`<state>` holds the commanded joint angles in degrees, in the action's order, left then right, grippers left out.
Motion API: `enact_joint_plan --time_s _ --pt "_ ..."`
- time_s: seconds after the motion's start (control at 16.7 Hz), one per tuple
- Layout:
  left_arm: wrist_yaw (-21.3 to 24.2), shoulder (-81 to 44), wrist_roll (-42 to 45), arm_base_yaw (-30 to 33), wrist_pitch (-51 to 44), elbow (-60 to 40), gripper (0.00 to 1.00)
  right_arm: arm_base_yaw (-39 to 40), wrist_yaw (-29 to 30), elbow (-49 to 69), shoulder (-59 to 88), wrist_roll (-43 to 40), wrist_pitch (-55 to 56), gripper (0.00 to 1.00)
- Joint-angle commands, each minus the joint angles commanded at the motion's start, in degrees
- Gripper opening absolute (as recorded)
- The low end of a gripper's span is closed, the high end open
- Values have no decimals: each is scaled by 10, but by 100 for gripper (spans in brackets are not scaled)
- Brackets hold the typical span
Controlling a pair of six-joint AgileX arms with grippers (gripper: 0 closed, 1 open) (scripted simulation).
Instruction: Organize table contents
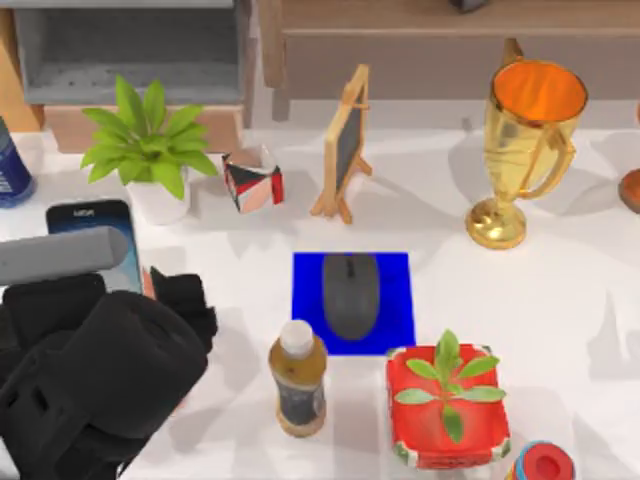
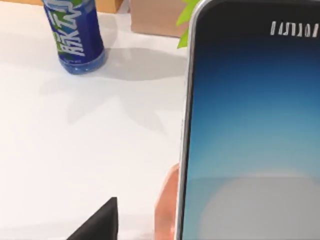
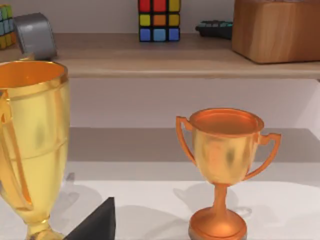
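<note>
Step in hand, as I judge it: fetching the phone [image 1: 98,240]; the mouse [image 1: 350,294] already lies on the blue mat [image 1: 395,275], right of the phone. My left gripper [image 1: 165,300] sits just in front of the phone. In the left wrist view the phone [image 2: 250,130] stands close before the camera, upright, seemingly propped on a pinkish stand [image 2: 166,210]. One dark fingertip [image 2: 97,225] shows beside it, apart. How wide my fingers stand I cannot tell, nor that they hold anything. Next calls for closing on the phone's edges. My right arm is parked, its wrist camera facing the trophy [image 3: 32,145].
</note>
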<state>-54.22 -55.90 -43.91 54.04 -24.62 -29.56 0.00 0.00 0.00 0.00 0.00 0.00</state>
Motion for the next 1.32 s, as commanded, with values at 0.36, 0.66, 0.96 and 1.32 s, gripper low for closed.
enact_joint_plan --time_s 0.36,0.66,0.96,1.32 --pt "-29 20 -68 48 -77 -2 100 0 0 0 0 0 0 100" --pt "-29 19 -69 47 -77 -1 100 0 0 0 0 0 0 100" --pt "56 103 8 1 -4 26 100 0 0 0 0 0 0 100" --pt "233 267 165 -128 110 109 100 0 0 0 0 0 0 100"
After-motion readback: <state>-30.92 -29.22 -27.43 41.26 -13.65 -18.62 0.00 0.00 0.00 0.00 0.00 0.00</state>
